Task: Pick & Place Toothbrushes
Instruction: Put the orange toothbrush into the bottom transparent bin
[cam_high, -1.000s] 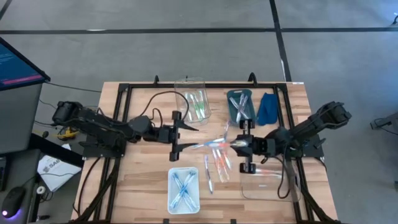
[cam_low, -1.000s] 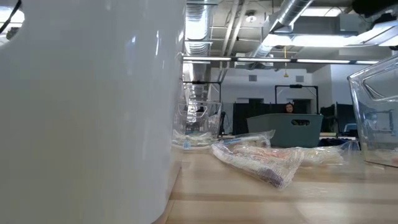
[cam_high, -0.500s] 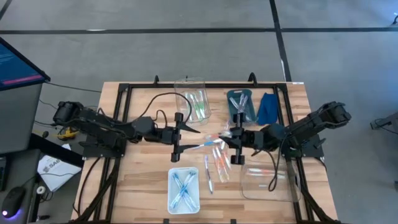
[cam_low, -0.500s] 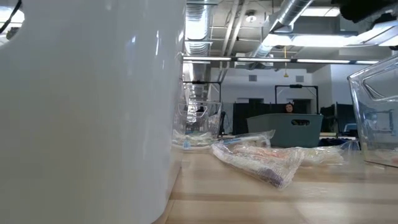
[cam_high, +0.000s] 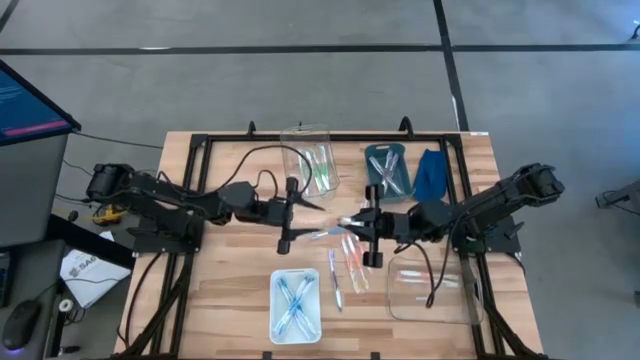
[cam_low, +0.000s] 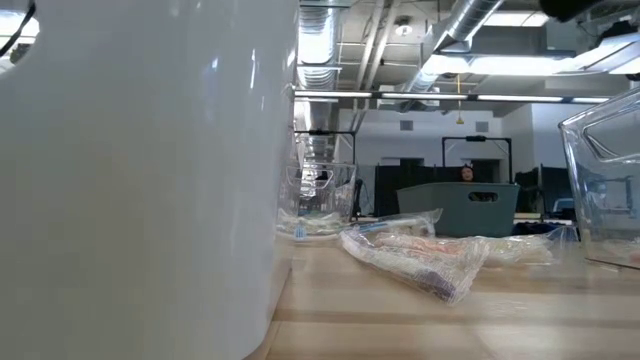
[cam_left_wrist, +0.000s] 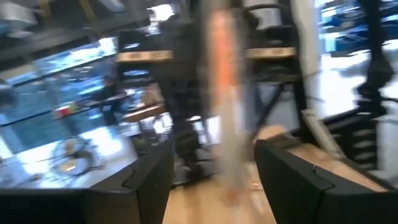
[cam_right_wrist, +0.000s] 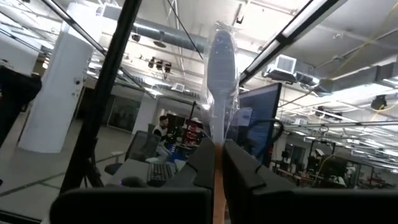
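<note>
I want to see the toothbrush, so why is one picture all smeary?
The left wrist view is streaked with motion blur, so the orange toothbrush between its fingers looks smudged; the right wrist view is sharp, with a wrapped toothbrush against bright ceiling lights.

light: bright, even overhead | left wrist view: motion-blurred | shadows: soft

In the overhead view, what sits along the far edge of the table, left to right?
Clear container with green toothbrushes → teal tray with blue-grey toothbrushes → folded blue cloth.
</note>
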